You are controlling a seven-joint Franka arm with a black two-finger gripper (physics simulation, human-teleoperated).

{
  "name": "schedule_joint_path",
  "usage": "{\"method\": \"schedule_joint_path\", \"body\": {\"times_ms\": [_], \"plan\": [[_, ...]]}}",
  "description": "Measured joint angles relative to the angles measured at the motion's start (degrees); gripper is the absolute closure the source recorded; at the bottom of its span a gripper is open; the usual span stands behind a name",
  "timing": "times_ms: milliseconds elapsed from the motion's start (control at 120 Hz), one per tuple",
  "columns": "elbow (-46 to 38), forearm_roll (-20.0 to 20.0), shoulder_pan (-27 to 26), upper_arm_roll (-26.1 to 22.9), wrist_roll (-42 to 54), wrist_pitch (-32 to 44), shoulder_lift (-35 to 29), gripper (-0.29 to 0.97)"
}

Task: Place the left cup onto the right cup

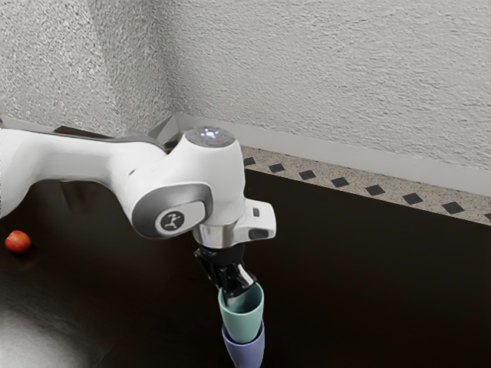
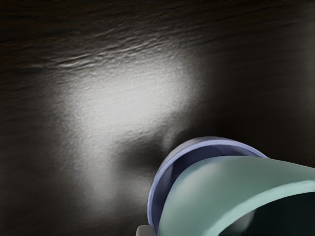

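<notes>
One green cup [image 1: 242, 313] inside one purple cup [image 1: 246, 349], jaws clamped on the green rim.

The surface [image 1: 368, 253] around the green cup [image 1: 244, 313] is dark polished wood with fine grain and a bright sheen. The green cup and the purple cup [image 1: 245, 351] under it look like smooth, matt plastic. The wall [image 1: 345, 69] behind the green cup is rough plaster.

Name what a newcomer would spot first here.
First the green cup, sitting tilted inside the purple cup at the exterior view's lower middle, with the gripper right at the green rim. Next comes the small red round thing, alone on the dark table at that view's left edge.
</notes>
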Motion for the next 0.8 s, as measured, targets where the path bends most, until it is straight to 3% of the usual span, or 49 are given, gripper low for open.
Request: {"method": "schedule_joint_path", "body": {"times_ms": [75,250,392,550,800], "plan": [[0.06,0.01,0.01,-0.01,-0.15,0.44,0.49,0.77],[-0.17,-0.31,-0.57,-0.08,-0.15,1.07,0.84,0.38],[2.01,-0.3,0.01,0.09,-0.13,0.1,0.71,0.2],[12.49,0.84,1.63,0.82,0.05,-7.19,0.54,0.09],[23.2,1.81,5.94,8.39,4.82,-16.91,0.53,0.03]]}}
